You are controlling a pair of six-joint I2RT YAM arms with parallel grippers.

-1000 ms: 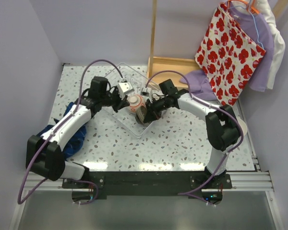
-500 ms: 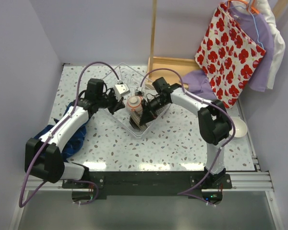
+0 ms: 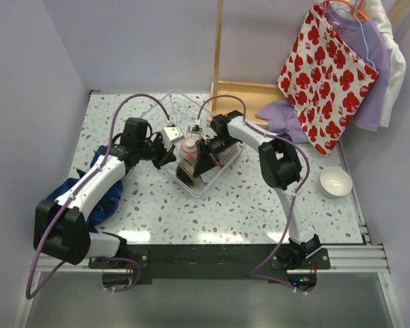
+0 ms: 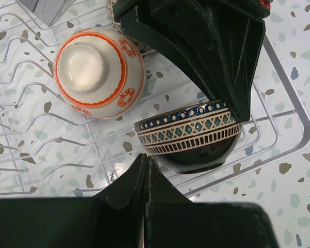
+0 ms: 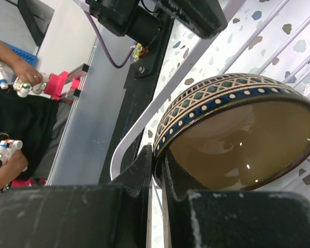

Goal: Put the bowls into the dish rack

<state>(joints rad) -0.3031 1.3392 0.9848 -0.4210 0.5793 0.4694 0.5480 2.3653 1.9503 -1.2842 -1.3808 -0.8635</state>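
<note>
In the dish rack (image 4: 280, 77): brown net-patterned bowl (image 4: 188, 137), toward the near corner, tilted; can't tell if it rests on the wires.
My right gripper (image 5: 156, 155): pinching that bowl's rim, one finger inside, one outside.
My left gripper (image 4: 146, 161): jaws pressed together, nothing between them, tip just beside the brown bowl's underside, at the rack's near-left edge.
Orange patterned bowl (image 4: 98, 72): in the rack among the prongs, turned over, foot ring facing my left camera, just beside the brown bowl; touching or not, can't tell.
White bowl (image 3: 336, 181): upright on the speckled table (image 3: 260, 205), right of my right arm, well apart from the rack.
Blue cloth (image 3: 108, 197): on the table under my left arm.
Wooden box (image 3: 240, 92): behind the rack, against the wall.
Red-flowered bag (image 3: 328, 72): hanging at far right, purple cloth (image 3: 285, 116) below it.
</note>
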